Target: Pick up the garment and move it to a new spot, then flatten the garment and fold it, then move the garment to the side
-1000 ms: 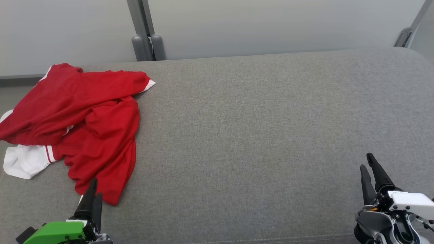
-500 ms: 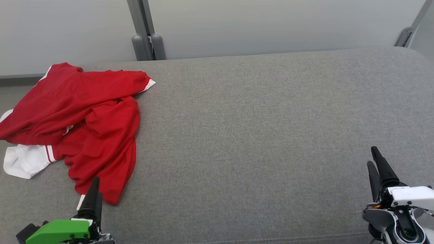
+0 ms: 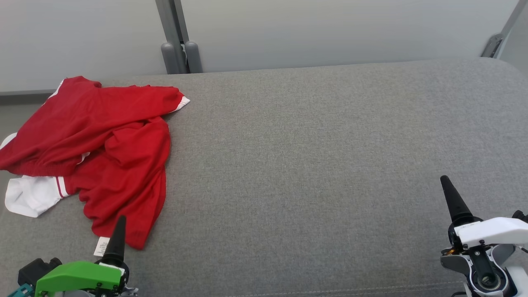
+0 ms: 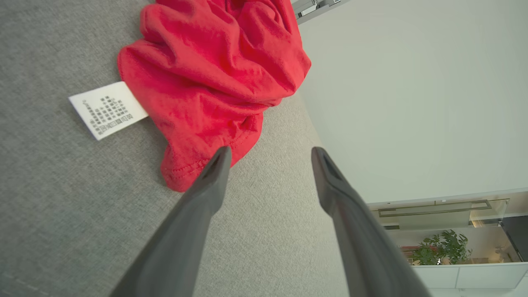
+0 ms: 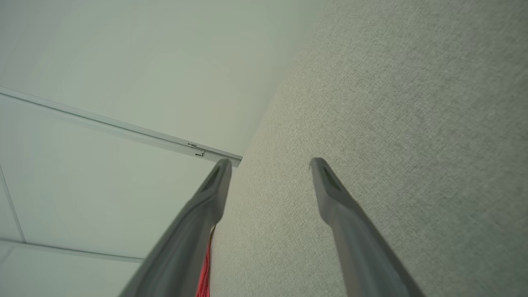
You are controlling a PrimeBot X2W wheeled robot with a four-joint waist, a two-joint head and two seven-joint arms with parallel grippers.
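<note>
A grey fabric surface (image 3: 309, 156) runs below a pale wall (image 3: 330, 29) and grey post (image 3: 171, 37). The red garment (image 3: 103, 140) lies crumpled at its left end, long axis far-to-near, hem toward the left gripper (image 4: 268, 154), whose fingers are apart and empty; the right gripper (image 5: 270, 163) likewise.

left hand (image 3: 121, 221) has a green housing, right hand (image 3: 445, 182) white; fingers (image 4: 194, 222) long, dark, tapered.

Red garment (image 3: 103, 140) w/ white trim, white printed tag (image 3: 101, 246), grey cushion (image 3: 313, 165).
</note>
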